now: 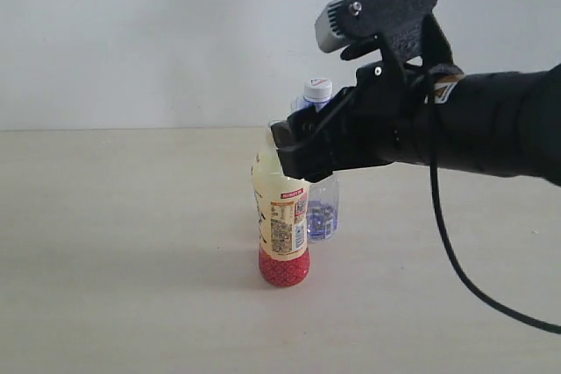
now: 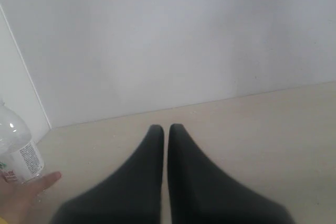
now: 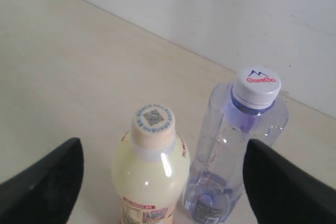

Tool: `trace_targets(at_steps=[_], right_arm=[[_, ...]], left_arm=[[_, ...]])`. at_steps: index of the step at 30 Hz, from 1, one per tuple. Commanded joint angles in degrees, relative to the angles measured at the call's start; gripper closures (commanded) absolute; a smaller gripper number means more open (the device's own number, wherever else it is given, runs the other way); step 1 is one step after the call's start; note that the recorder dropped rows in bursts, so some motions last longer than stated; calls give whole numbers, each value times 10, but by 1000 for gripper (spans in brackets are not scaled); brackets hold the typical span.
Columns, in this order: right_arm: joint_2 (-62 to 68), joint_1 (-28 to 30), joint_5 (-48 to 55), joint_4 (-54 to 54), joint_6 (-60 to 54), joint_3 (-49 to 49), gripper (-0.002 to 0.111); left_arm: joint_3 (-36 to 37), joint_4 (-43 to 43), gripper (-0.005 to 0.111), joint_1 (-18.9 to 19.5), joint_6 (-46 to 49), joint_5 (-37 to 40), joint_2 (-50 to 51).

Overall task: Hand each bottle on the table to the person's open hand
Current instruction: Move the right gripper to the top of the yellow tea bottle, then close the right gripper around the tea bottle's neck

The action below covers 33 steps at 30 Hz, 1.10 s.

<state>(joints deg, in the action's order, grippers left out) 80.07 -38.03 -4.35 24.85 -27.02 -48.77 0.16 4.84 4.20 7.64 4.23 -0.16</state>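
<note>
On the table [image 1: 105,243], the right gripper [image 1: 296,153] straddles the yellowish bottle [image 1: 282,216], jaws wide and gripping nothing, apparently lining up a grasp. The bluish bottle [image 1: 323,208] stands just beyond, on the far side. The left gripper [image 2: 166,132] is closed and empty. The person's hand [image 2: 21,198] holds another, clear bottle [image 2: 16,150].

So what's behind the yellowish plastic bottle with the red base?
A tall bluish-clear plastic bottle with a white cap stands just behind it. The black right gripper hides its middle in the exterior view.
</note>
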Motion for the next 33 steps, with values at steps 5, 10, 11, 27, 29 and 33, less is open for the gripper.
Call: trace_targets(at_steps=[5,10,11,27,29,33], right_arm=[[66,2,-98,-39,15,3,30],[79,-15,-132,-131,106,3,30],[83,-15,-136,-153,130,3,30],[132,-12,-208,-122,115,3,37],[132,-12,-214,-122,121,3,37],[134,-12,-232,-128,161,3,37]], left_arm=[[-2,1,103,0,1,-4,2],[-2,1,103,0,1,-4,2],[-2,1,103,0,1,-4,2],[-2,1,103,0,1,-4,2],[-2,1,103,0,1,-4,2],[-2,1,103,0,1,-4,2]])
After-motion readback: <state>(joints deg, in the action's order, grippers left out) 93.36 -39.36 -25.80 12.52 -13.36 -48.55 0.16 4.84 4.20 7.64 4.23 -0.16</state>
